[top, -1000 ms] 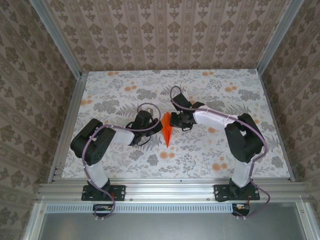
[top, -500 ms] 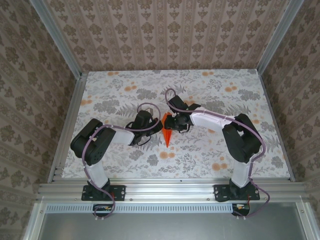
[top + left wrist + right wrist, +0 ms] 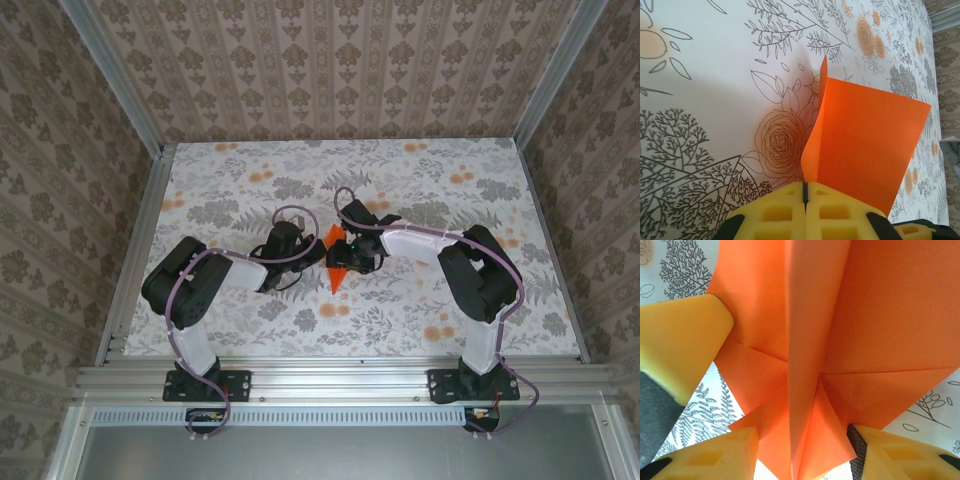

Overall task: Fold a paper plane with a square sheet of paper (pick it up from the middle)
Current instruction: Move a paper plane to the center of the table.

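The folding looks far along: the bright orange paper plane [image 3: 338, 277], a slim dart with a centre crease, sits mid-frame on the flower-printed table [image 3: 230, 330], between the two arms. The left hand [image 3: 804, 196], at the bottom of its own view, is clamped on the paper's edge, yellow pads [image 3: 775, 210] meeting. The right hand [image 3: 800, 445] stands partly open, straddling that crease without gripping. Next it likely needs a careful pinch along the fold, with the left as anchor.
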